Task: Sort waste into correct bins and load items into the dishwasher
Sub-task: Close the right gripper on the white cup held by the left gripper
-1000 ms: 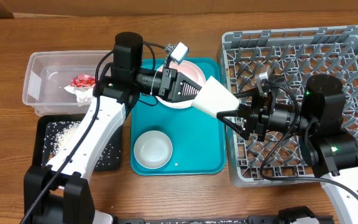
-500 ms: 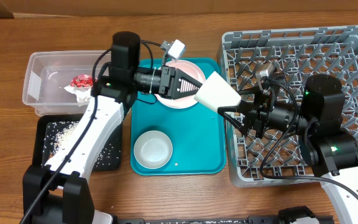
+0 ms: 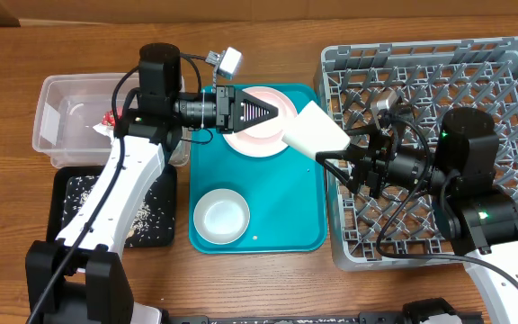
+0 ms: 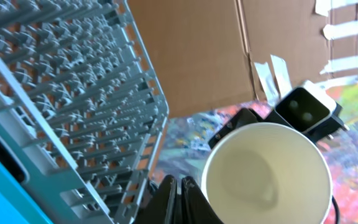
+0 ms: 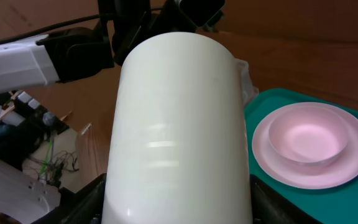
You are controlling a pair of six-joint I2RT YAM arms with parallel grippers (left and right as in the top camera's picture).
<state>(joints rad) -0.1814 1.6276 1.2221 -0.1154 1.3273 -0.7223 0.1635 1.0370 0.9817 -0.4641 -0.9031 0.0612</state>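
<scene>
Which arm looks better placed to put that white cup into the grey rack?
Right. The right gripper holds the white cup by itself, and that arm stands over the grey rack. The left gripper is shut, empty and apart from the cup, above the pink plate on the teal tray.

We see a brown wooden table [image 3: 7, 108]. On its left side rests a clear plastic tub [image 3: 57, 99], with a black tray [image 3: 59, 211] just beside it, nearer the arms' bases. A teal tray [image 3: 286, 225] lies mid-table, and a grey dish rack [image 3: 421, 54] stands just right of it.
</scene>
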